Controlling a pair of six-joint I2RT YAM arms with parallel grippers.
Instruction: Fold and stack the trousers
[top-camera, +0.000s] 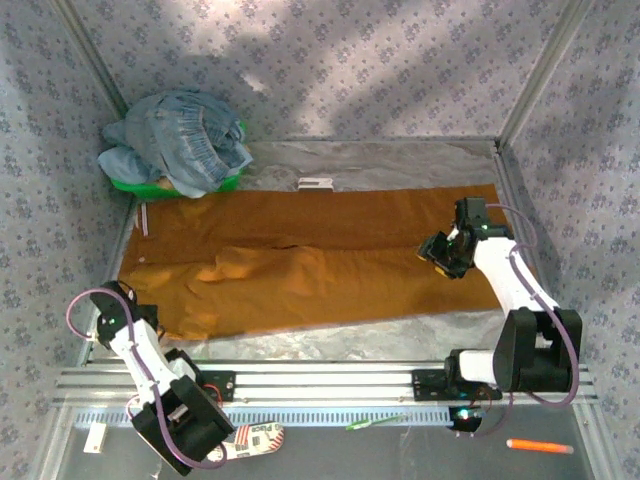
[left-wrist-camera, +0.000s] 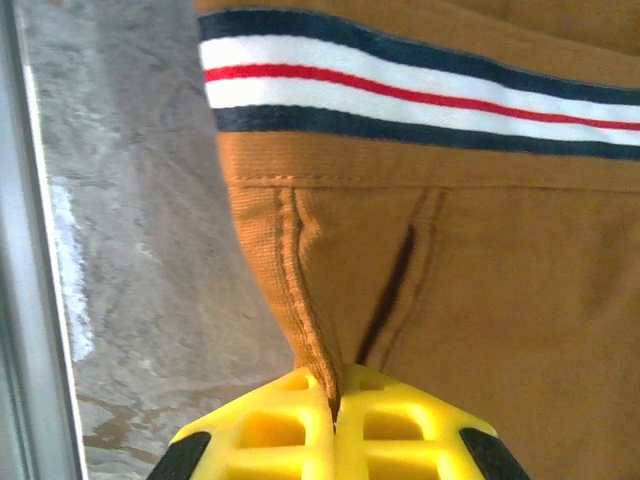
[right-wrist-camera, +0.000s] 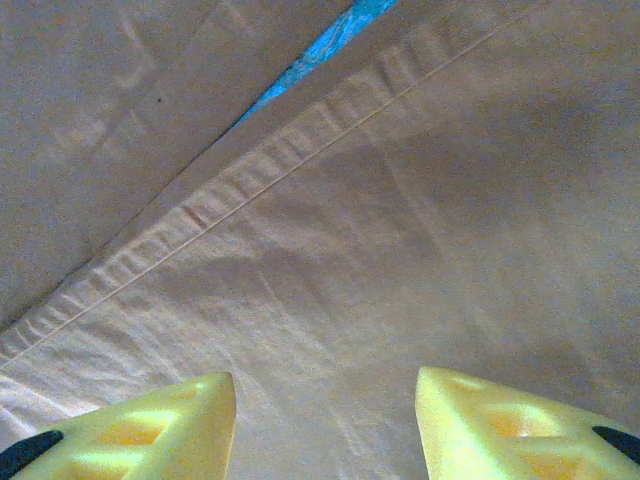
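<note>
The ochre-orange trousers (top-camera: 320, 265) lie spread lengthwise across the table, with some loose folds near the middle left. My left gripper (top-camera: 148, 322) sits at their near-left corner. In the left wrist view it (left-wrist-camera: 335, 388) is shut on a pinched fold of cloth just below the striped white, red and navy waistband (left-wrist-camera: 400, 90). My right gripper (top-camera: 441, 252) hovers over the right part of the legs. In the right wrist view it (right-wrist-camera: 325, 420) is open above flat cloth (right-wrist-camera: 400, 230) near a stitched hem, with nothing between its fingers.
A heap of blue denim (top-camera: 185, 140) sits on a green basket (top-camera: 130, 185) at the back left. A small white object (top-camera: 315, 183) lies behind the trousers. Metal rails (top-camera: 320, 380) run along the front; an orange pen (top-camera: 540, 446) lies beyond them. Patterned walls enclose the table.
</note>
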